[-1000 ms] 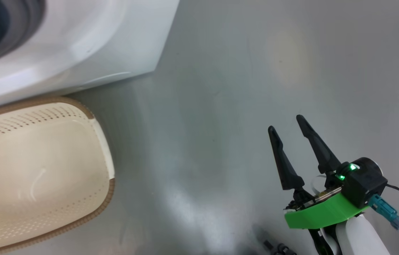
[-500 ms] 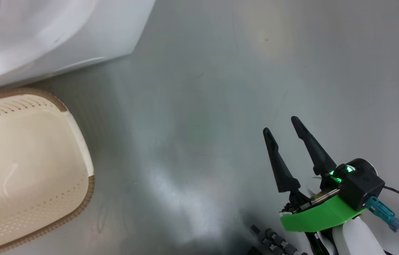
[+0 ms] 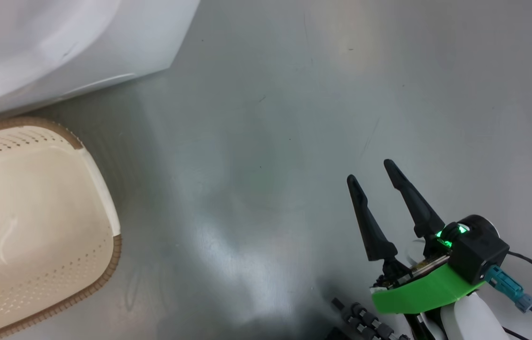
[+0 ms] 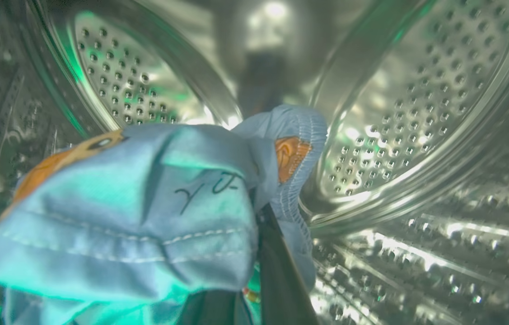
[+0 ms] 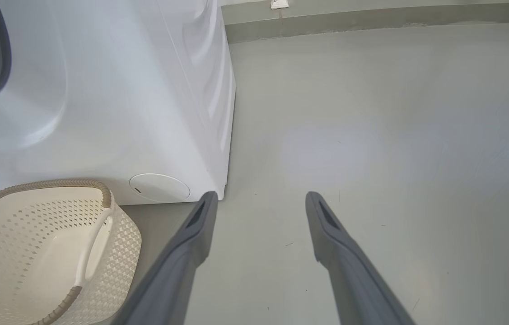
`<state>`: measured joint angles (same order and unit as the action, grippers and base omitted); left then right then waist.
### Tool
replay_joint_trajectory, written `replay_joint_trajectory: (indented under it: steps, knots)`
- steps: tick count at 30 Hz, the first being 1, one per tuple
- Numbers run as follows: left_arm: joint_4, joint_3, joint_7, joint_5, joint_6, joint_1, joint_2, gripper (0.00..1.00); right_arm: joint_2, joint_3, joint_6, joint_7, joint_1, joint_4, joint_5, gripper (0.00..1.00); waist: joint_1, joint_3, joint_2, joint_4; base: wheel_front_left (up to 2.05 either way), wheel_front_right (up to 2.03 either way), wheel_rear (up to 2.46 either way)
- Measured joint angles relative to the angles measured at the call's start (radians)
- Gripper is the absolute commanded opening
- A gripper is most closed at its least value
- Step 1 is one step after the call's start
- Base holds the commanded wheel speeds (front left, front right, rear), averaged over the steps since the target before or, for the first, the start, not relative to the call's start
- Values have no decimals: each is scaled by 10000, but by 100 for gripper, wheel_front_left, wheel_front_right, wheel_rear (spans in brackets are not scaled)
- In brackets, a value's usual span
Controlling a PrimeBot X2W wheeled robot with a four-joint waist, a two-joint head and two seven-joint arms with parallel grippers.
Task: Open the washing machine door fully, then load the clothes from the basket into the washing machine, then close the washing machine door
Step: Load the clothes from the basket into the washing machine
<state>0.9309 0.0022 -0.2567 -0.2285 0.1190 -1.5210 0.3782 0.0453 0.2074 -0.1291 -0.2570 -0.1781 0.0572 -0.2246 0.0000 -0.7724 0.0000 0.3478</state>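
Clothes of light blue, orange-printed fabric (image 4: 137,203) were inside the perforated steel drum (image 4: 394,90).
The big white washing machine (image 5: 123,90) stood just beside the cream perforated basket (image 5: 119,243); the cloth looked soft and light, graspable at any bunched fold. The left fingers (image 4: 277,266) pinched it; the right fingers (image 5: 191,243) stood spread.

Plenty of bare floor (image 3: 294,141) ahead and right of the right gripper (image 3: 370,171), only the washing machine (image 5: 123,113) corner and the basket (image 5: 55,184) crowd its left, and inside the drum (image 4: 417,90) the bunched clothes (image 4: 146,203) block one side, the other's free.
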Motion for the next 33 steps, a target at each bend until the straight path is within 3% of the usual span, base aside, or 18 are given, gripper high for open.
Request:
replay_joint_trajectory:
  steps: [2,3,4,24,33]
  knots:
    - [443,-25,2,61,-6,-1,-4,46,0,0,0,0,56,-19,0,100,0,50,0,-36,0,0,0]
    - [499,-23,2,63,-4,-1,-13,76,0,0,0,0,101,-21,2,100,1,71,0,-58,0,0,0]
    - [514,-42,0,69,-4,-1,-6,100,-2,4,0,0,133,-46,2,100,0,97,0,-80,0,0,0]
    - [982,153,0,107,696,1348,-780,100,0,-303,0,0,130,-209,136,100,0,1100,0,-663,0,0,0]
    - [646,349,0,88,715,2532,-1260,100,6,-291,0,0,130,-382,115,100,0,1770,0,-899,0,0,0]
